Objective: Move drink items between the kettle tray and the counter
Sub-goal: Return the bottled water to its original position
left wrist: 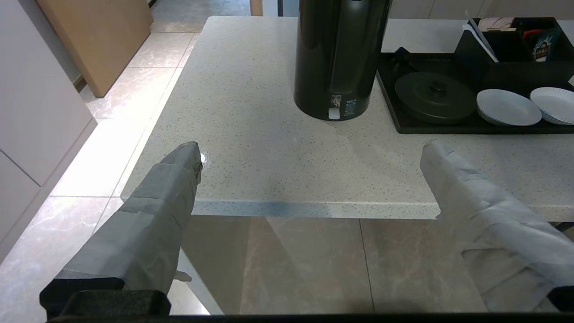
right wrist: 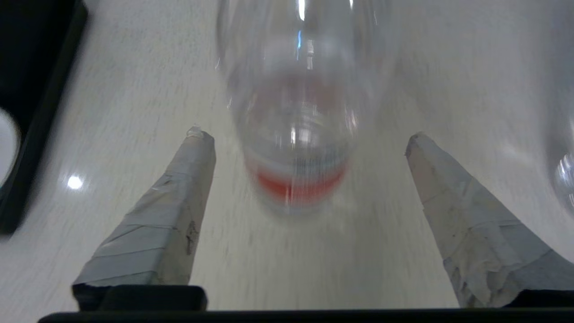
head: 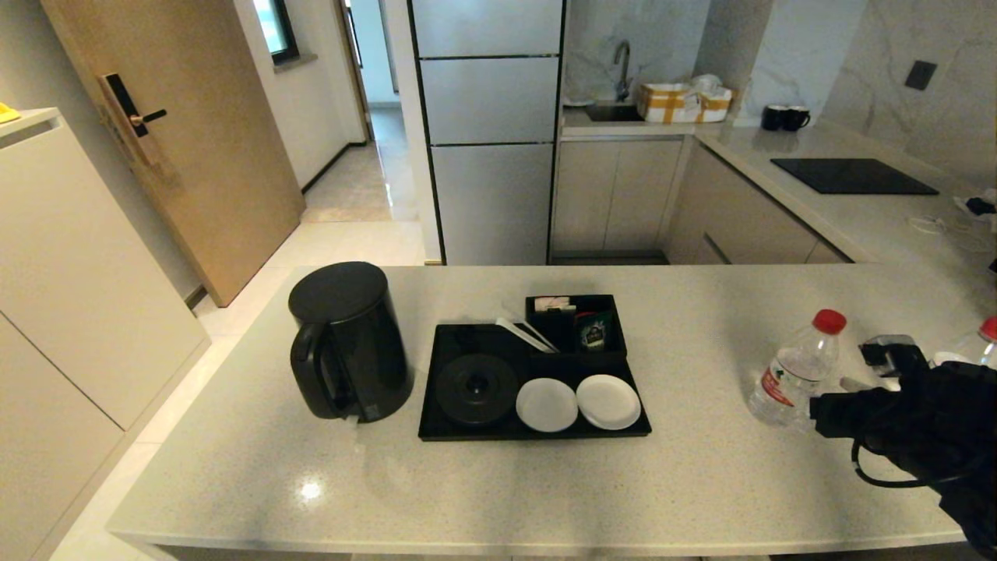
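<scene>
Your right gripper (right wrist: 309, 137) is standing with its jaws spread wide on the right of the counter (head: 483, 483), gripping nothing. A water bottle (head: 796, 368) is standing upright on the counter just beyond the fingertips (right wrist: 197, 134), centred on the gap and clear of both. A second bottle (head: 983, 343) is showing at the far right edge, so you are seeing two bottles, both off the kettle tray (head: 459, 430). To the left, the tray is carrying one round kettle base (head: 476, 388), two white saucers (head: 547, 404) and one compartment box (head: 576, 326) holding sachets. One black kettle (head: 348, 340) is standing left of the tray. Your left gripper (left wrist: 309, 148) is hanging open beyond the counter's near edge.
</scene>
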